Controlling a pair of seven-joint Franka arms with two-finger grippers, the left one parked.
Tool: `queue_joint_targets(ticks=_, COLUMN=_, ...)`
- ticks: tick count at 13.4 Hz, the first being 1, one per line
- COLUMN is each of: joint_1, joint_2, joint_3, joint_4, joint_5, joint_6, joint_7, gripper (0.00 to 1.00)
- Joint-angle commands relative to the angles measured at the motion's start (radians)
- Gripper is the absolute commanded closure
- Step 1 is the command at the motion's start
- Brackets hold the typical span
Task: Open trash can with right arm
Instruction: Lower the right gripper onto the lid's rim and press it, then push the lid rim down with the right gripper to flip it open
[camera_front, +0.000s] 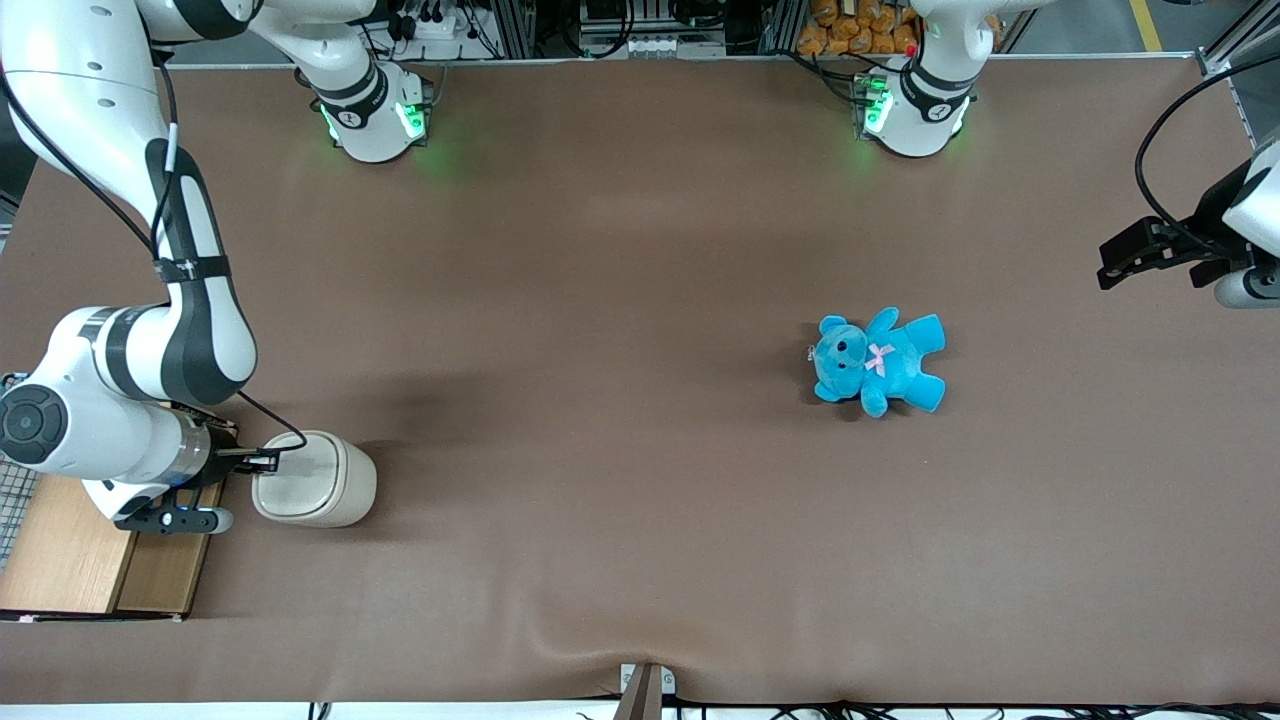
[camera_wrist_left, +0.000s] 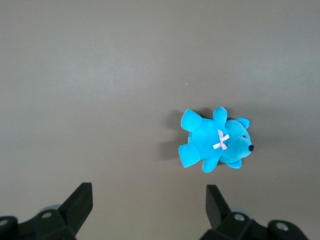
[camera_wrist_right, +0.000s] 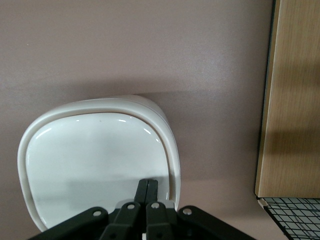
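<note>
We see the cream-white trash can upright near the working arm's end of the table, flat lid level — the closed gripper touching it.

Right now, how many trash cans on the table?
1. The trash can sits at the working arm's end, beside the wooden box; the claw, fingers together, is on its lid. None seen elsewhere.

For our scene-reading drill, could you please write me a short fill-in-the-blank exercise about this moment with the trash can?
1. The gripper has its fingers pressed ____ over the lid.
2. The trash can has a flat lid coloured ____.
3. The teddy lying toward the parked arm's end of the table is coloured ____.
4. Beside the trash can lies a ____ box.

Missing words: together; white; blue; wooden
</note>
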Motion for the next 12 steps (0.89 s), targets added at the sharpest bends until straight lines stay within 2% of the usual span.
queue_joint_targets(ticks=1, joint_1=-0.010, joint_2=0.037, joint_3=0.004, joint_4=0.016, joint_5=0.020, joint_6=0.010, joint_7=-0.011, gripper=1.00)
queue_joint_targets(ticks=7, joint_1=-0.012, joint_2=0.051, joint_3=0.004, joint_4=0.010, joint_5=0.022, joint_6=0.033, joint_7=-0.011, gripper=1.00)
queue_joint_targets(ticks=12, joint_1=-0.004, joint_2=0.004, joint_3=0.002, joint_4=0.013, joint_5=0.020, joint_6=0.005, joint_7=-0.013, gripper=1.00)
